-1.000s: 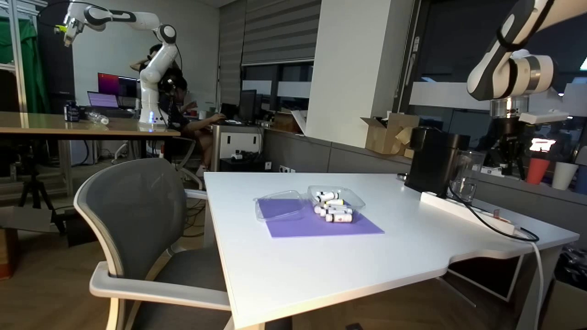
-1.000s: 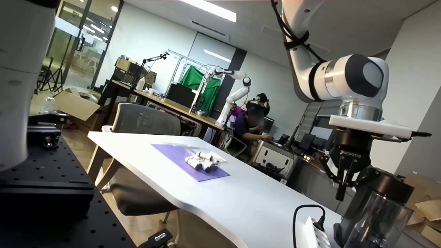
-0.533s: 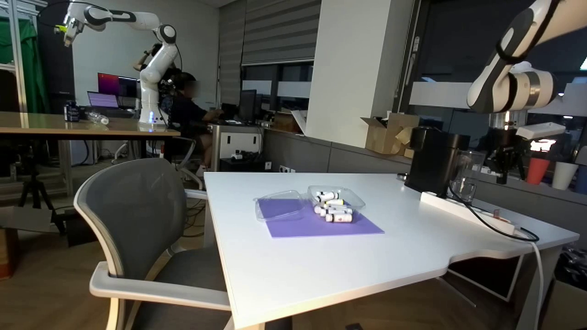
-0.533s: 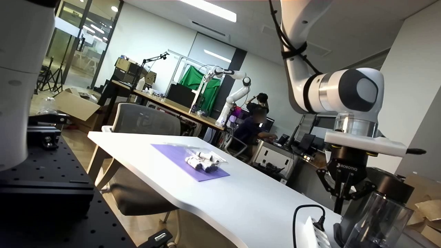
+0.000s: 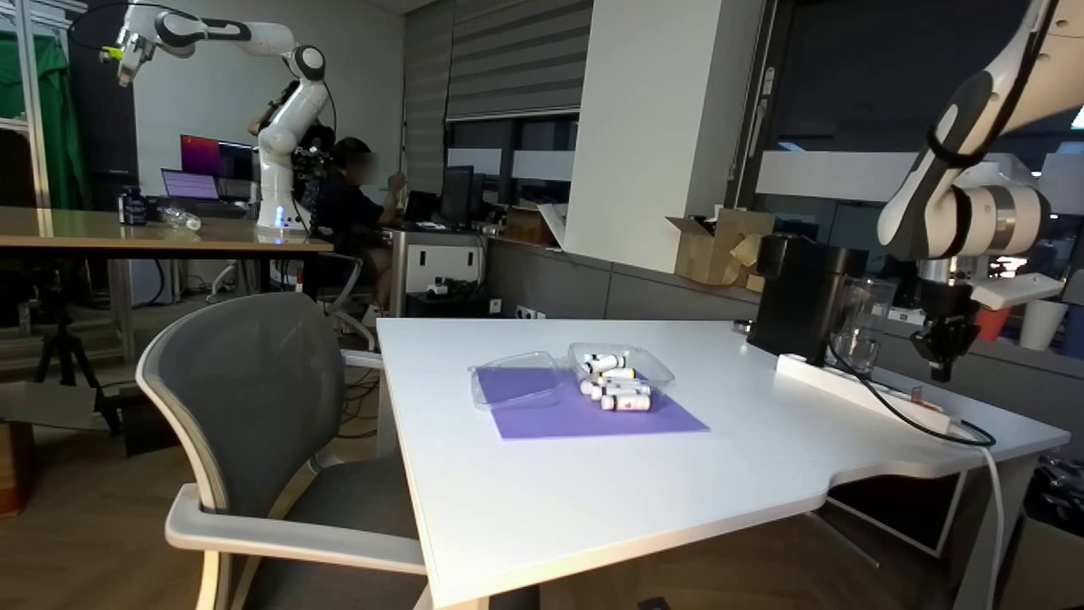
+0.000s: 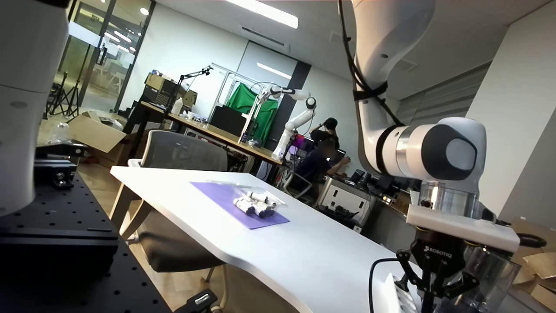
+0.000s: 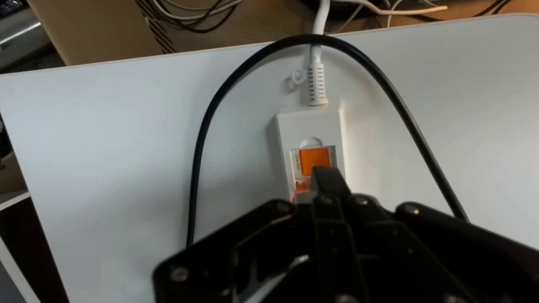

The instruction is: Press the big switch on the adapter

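Note:
The adapter is a long white power strip (image 5: 855, 394) on the table; it also shows in an exterior view (image 6: 393, 292) and the wrist view (image 7: 309, 126). Its big switch is an orange square (image 7: 314, 158) near the cable end, seen small in an exterior view (image 5: 916, 395). A small reddish part sits beside it, partly hidden by the gripper. My black gripper (image 7: 330, 176) is shut and empty, pointing down. Its tip covers the big switch's lower right corner in the wrist view. In an exterior view the gripper (image 5: 942, 373) is just above the strip's switch end, apparently apart from it.
A black cable (image 7: 202, 139) loops around the strip's end. A black machine with a clear tank (image 5: 800, 296) stands by the strip's far end, close to the arm. A purple mat (image 5: 542, 419) with a clear box of small bottles (image 5: 622, 388) lies on the white table (image 5: 644, 491).
The arm has come down steadily, bringing the shut gripper from well above the table to just above the strip's switch end. The strip and the table objects have not moved.

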